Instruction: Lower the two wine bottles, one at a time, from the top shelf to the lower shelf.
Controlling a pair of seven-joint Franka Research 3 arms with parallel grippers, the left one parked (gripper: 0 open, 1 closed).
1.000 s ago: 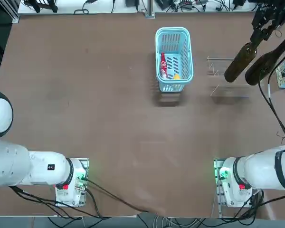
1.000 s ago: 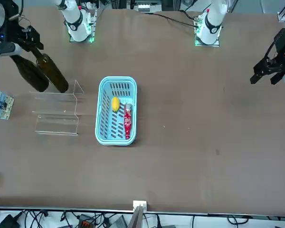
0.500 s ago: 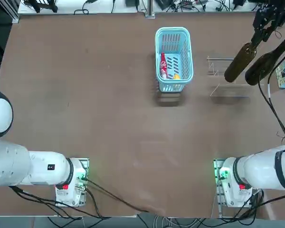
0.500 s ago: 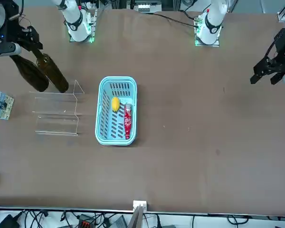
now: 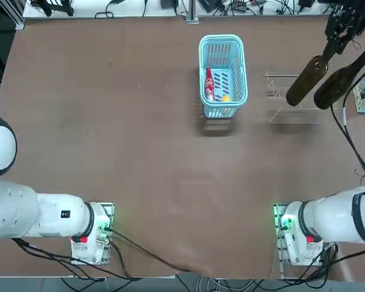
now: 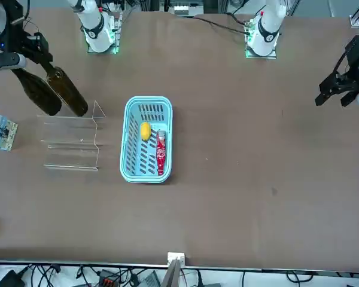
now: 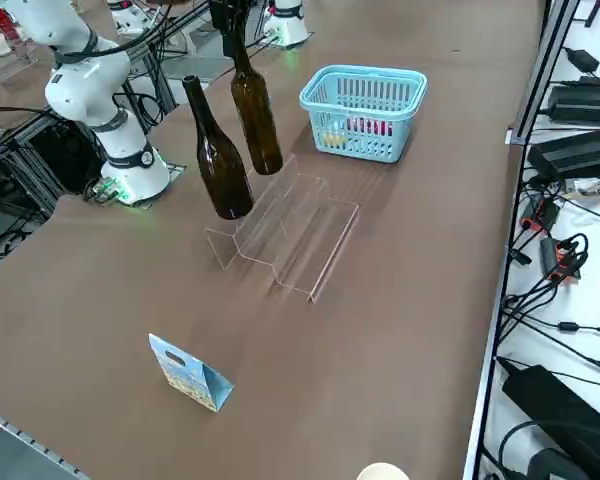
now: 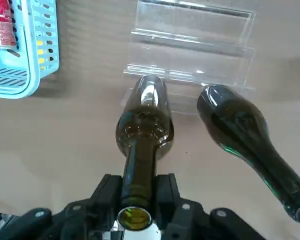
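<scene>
The clear acrylic stand [image 7: 280, 235] is sitting near the table's far right edge, beside the light-blue basket [image 7: 364, 110], with its top shelf [image 7: 242, 222] toward the robot and its lower shelf [image 7: 315, 245] stepping down away from it. Two wine bottles are standing on the upper level: the free bottle [image 7: 216, 155] is resting upright on its base, while the gripped bottle [image 7: 255, 115], the one nearer the basket, is being held at the top of its long neck. The right gripper [image 8: 137, 197] is clamping that neck just under the lip, fingers pressed on both sides, as the wrist view is showing. Judging by the dark thick glass, each bottle is probably handling as rigid, fairly heavy, smooth and breakable, so a neck hold is likely letting the body swing; a firm squeeze and a slow, level descent are looking advisable, since the transparent step is narrow and the neighbouring bottle is standing close.
</scene>
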